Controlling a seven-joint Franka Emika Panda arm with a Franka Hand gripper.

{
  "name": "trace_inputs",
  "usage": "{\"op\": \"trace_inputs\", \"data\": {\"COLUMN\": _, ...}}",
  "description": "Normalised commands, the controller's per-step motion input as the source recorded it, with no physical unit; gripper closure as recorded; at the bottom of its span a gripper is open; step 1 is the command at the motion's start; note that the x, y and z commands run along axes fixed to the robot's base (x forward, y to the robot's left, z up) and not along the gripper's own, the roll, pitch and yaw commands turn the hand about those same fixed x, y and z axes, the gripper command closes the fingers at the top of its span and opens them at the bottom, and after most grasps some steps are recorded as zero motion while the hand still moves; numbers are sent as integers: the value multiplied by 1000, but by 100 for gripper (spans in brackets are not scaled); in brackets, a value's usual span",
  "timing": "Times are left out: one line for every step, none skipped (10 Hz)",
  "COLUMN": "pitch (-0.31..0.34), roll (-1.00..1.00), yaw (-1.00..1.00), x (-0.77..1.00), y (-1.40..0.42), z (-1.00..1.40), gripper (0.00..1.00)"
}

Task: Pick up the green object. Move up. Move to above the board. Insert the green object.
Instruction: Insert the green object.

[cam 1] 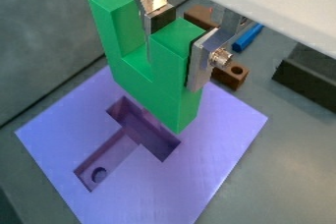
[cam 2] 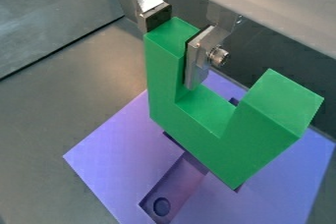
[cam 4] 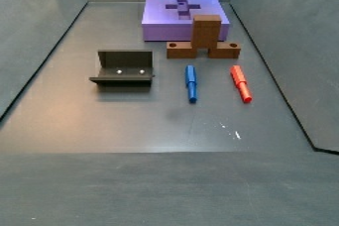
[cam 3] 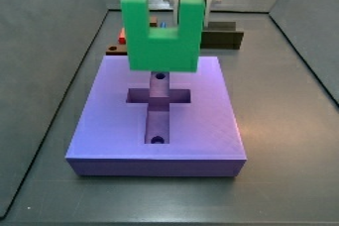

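Board (cam 3: 199,121): lavender slab on desk, directly below tool, cross recess (cam 3: 158,97) facing up.

Green object (cam 3: 162,34): U-block hanging clear above board, not touching; prongs up, solid base down, over recess centre and its far arm in side view. Judged: next move mostly straight descent, base into recess; small lateral trim possible.

Tool (cam 1: 176,33): above board, plates closed on one prong of green object, other prong free beside it in both wrist views.
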Motion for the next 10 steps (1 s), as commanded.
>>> {"op": "trace_inputs", "data": {"pitch": -97, "roll": 140, "yaw": 0, "x": 0, "y": -160, "z": -303, "gripper": 100}}
{"op": "trace_inputs", "data": {"pitch": 0, "roll": 293, "yaw": 0, "x": 0, "y": -200, "z": -46, "gripper": 100}}
{"op": "trace_inputs", "data": {"pitch": 44, "roll": 183, "yaw": 0, "x": 0, "y": -166, "z": -37, "gripper": 100}}
{"op": "trace_inputs", "data": {"pitch": 0, "roll": 197, "yaw": 0, "x": 0, "y": -114, "z": -166, "gripper": 100}}
{"op": "trace_inputs", "data": {"pitch": 3, "roll": 89, "yaw": 3, "x": 106, "y": -149, "z": -137, "gripper": 100}}
{"op": "trace_inputs", "data": {"pitch": 0, "roll": 149, "yaw": 63, "x": 20, "y": -86, "z": -389, "gripper": 100}}
{"op": "trace_inputs", "data": {"pitch": 39, "roll": 284, "yaw": 57, "x": 17, "y": -120, "z": -374, "gripper": 100}}
{"op": "trace_inputs", "data": {"pitch": 27, "roll": 234, "yaw": 0, "x": 77, "y": -183, "z": -289, "gripper": 100}}
{"op": "trace_inputs", "data": {"pitch": 0, "roll": 236, "yaw": 43, "x": 157, "y": -169, "z": -363, "gripper": 100}}
{"op": "trace_inputs", "data": {"pitch": 0, "roll": 254, "yaw": 146, "x": 114, "y": -143, "z": -303, "gripper": 100}}
